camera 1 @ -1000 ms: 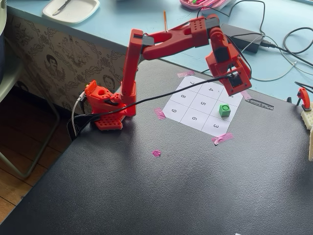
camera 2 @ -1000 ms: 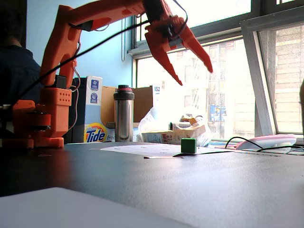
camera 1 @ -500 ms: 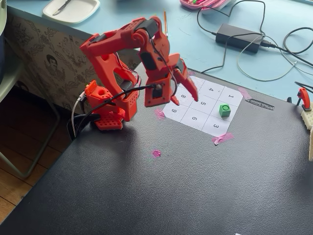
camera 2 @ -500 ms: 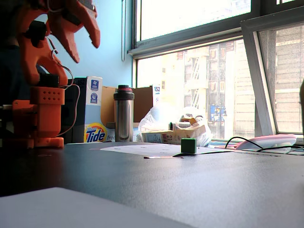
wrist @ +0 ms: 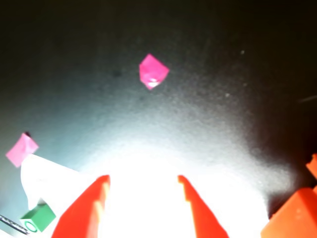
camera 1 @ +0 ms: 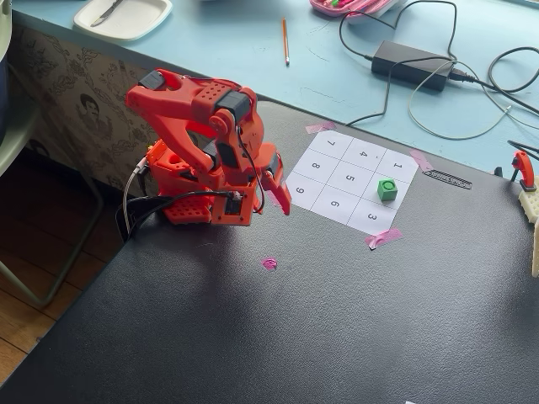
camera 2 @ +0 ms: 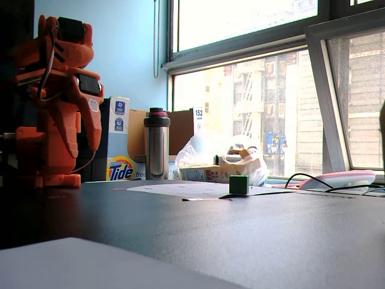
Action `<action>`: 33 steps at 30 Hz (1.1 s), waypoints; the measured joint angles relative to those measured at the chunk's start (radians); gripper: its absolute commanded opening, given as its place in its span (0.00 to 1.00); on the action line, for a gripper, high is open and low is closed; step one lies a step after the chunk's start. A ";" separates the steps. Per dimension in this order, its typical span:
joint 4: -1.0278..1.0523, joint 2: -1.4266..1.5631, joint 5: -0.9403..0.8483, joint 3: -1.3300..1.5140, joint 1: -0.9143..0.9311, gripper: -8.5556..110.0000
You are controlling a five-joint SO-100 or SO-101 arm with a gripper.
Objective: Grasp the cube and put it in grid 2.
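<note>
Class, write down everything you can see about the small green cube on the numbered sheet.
The cube is small, bright green, and looks like plastic, with a round stud on its top face. It sits upright and flat on the white numbered sheet, in the cell between those printed 1 and 3, which is grid 2. Nothing but the paper touches it. The low fixed view shows it square-sided and darker in shadow.

In the wrist view glare washes out the surface (wrist: 148, 208) between the pincer (wrist: 143, 186) fingers, whose bases the bottom edge cuts off; left of the pincer, the paper sheet (wrist: 42, 178) is bleached blank, its digits unreadable
</note>
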 measured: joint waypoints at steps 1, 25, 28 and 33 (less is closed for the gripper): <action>-0.012 0.023 -0.002 0.025 -0.011 0.15; -0.114 0.459 0.028 0.396 -0.040 0.07; -0.114 0.460 0.028 0.396 -0.046 0.07; -0.114 0.460 0.028 0.396 -0.046 0.07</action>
